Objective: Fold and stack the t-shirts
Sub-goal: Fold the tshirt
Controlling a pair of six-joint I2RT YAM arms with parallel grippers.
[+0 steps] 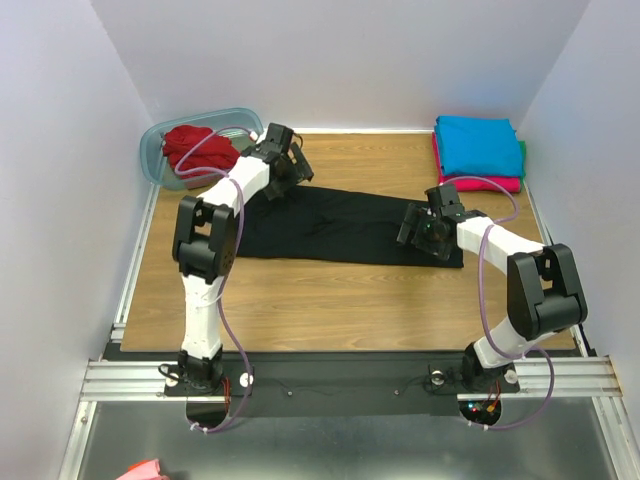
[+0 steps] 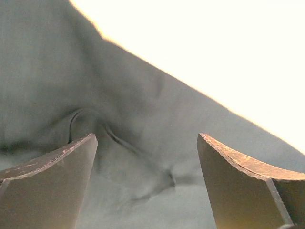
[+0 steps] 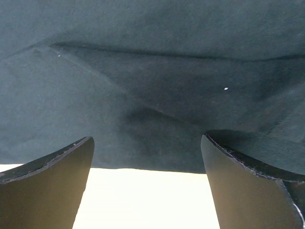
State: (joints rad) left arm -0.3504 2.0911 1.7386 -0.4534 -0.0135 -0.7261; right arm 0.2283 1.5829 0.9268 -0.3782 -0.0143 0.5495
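The black t-shirt [image 1: 335,226] lies folded into a long flat strip across the middle of the table. My left gripper [image 1: 287,176] is open over its left end; the cloth [image 2: 143,157] fills that wrist view between the fingers. My right gripper [image 1: 418,232] is open over the strip's right end, at its near edge; the cloth [image 3: 152,109] shows ahead of the fingers with bare table below. A turquoise t-shirt [image 1: 480,146] lies folded on a magenta one [image 1: 497,183] at the back right. A red t-shirt [image 1: 195,148] lies crumpled in the tub.
The translucent blue-grey plastic tub [image 1: 156,150] stands at the back left corner. White walls close in the table on three sides. The metal rail [image 1: 330,378] with both arm bases runs along the near edge.
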